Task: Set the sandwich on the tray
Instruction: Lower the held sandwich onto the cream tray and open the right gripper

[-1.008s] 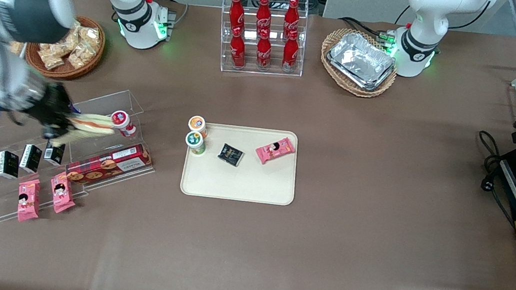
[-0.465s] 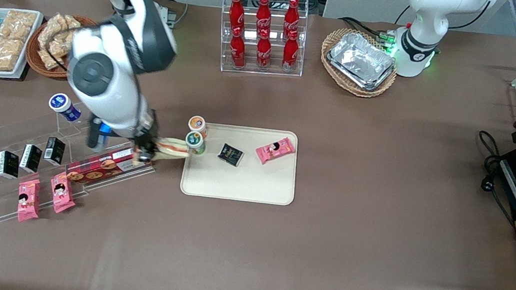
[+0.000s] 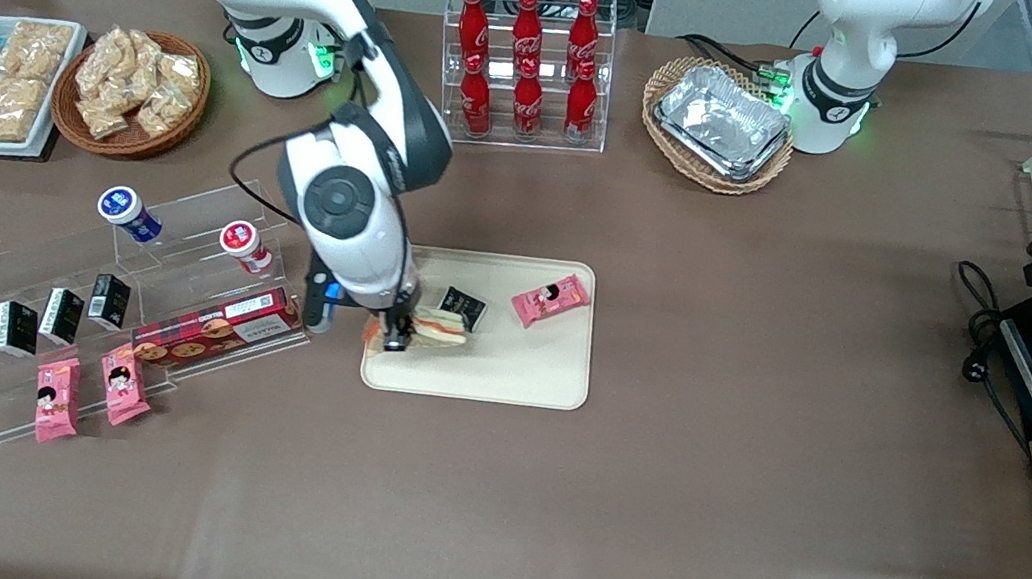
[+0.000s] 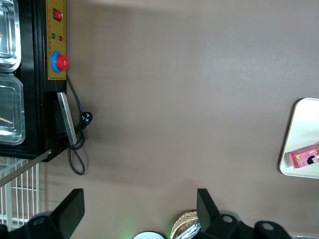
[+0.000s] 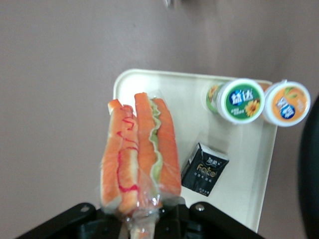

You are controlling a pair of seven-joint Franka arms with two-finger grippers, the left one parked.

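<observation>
My right gripper is shut on the clear-wrapped sandwich, holding it by its wrapper end above the cream-beige tray, over the tray's end toward the working arm. In the right wrist view the sandwich shows orange-brown bread with red sauce and green filling, pinched between my fingers, over the tray's corner.
On the tray lie a black packet, a pink snack packet and two small cups. A clear stepped rack with packets, a biscuit box and cups stands toward the working arm's end. A cola bottle rack stands farther from the camera.
My gripper has carried the sandwich from high over the clear rack down and sideways to above the tray. My arm now hides the two cups in the front view.
</observation>
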